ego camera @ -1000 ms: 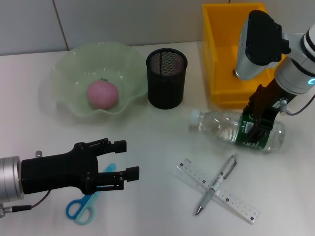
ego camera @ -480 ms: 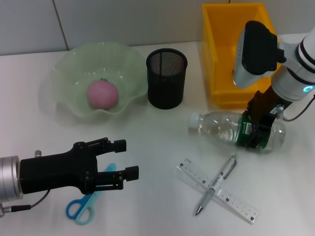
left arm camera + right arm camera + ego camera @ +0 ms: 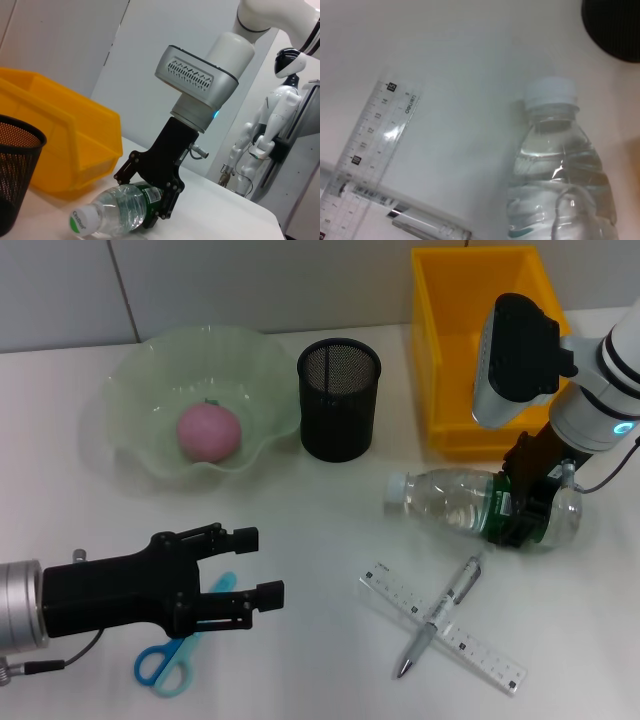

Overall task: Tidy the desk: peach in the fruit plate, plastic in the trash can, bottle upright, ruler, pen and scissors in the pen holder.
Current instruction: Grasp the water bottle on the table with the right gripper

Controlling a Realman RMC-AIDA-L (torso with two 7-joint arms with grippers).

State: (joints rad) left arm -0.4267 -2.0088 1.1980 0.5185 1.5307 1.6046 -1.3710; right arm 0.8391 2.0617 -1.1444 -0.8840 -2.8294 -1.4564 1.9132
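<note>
The left gripper (image 3: 262, 562) is hanging w/ jaws wide, above the scissors (image 3: 178, 652). The bottle (image 3: 480, 503) is lying flat on the worktop, cap pointing sideways away from the right gripper (image 3: 524, 508), whose open jaws are around its label end. The right arm is nearer.

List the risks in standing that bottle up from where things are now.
1. The right gripper is open around the lying bottle at its green label, near the base; swinging the long neck end up could let the smooth plastic slip or twist.
2. The pen lies across the ruler just in front of the bottle; a swinging neck might knock them.
3. The yellow bin is right behind the arm, so lifting may bump it.
</note>
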